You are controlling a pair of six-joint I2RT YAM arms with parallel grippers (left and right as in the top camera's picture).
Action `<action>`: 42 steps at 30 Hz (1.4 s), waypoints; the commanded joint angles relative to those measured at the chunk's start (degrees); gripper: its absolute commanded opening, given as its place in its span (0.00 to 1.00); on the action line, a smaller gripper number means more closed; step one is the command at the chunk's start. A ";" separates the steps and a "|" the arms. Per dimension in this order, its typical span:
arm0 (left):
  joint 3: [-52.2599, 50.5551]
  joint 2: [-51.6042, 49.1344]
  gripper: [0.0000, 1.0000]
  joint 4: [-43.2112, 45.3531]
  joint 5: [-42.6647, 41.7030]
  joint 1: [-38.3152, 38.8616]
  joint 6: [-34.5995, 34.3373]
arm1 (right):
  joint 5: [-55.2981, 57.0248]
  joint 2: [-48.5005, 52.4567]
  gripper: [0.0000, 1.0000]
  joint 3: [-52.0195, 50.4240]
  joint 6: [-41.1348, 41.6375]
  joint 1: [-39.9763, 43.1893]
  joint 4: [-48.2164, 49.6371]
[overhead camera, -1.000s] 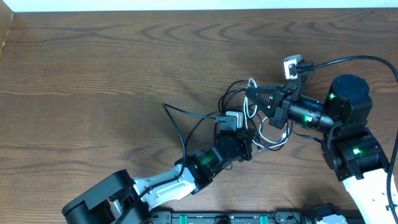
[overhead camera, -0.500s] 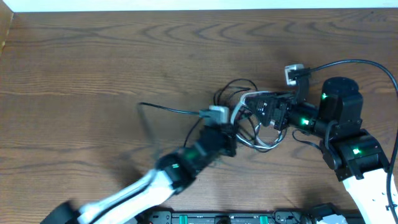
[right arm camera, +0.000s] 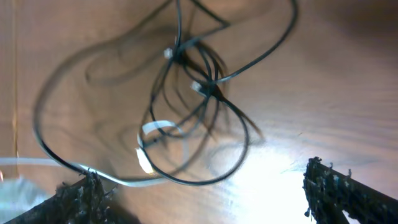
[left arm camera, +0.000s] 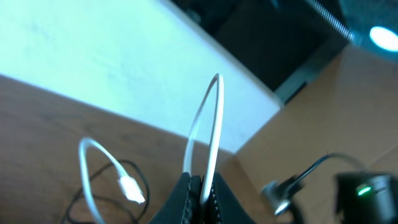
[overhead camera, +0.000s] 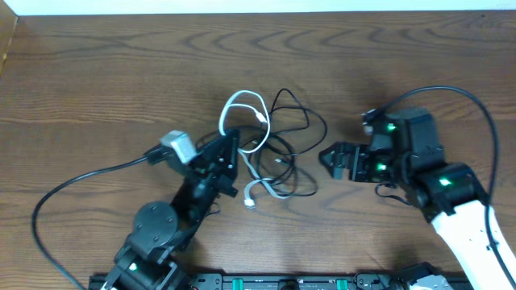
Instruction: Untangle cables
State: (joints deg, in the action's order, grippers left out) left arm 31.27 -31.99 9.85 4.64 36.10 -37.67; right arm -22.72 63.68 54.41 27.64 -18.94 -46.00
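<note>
The cables lie in a loose tangle mid-table: black loops crossing a white cord. My left gripper is at the tangle's left edge. It is shut on a fold of the white cord, which arches up from the jaws in the left wrist view, and a white plug hangs nearby. My right gripper stands open just right of the tangle with nothing between its fingers. In the right wrist view the black cables and a white plug lie ahead of that gripper.
One thick black arm cable runs off the left arm and another arcs over the right arm. A dark rail lines the table's front edge. A pale wall strip borders the wooden table at the back.
My right gripper has opened, let go of the cables and moved down. The left arm has swung left, dragging the white cord and the tangle with it.
</note>
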 commanded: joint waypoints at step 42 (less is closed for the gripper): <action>0.46 1.40 0.08 16.81 22.23 -0.72 10.73 | 13.14 38.10 0.87 0.17 23.87 -27.69 23.67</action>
State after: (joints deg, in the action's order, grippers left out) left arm 31.24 -30.98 26.13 19.11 35.66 -33.06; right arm -18.06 101.73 54.57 53.65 -48.40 -18.90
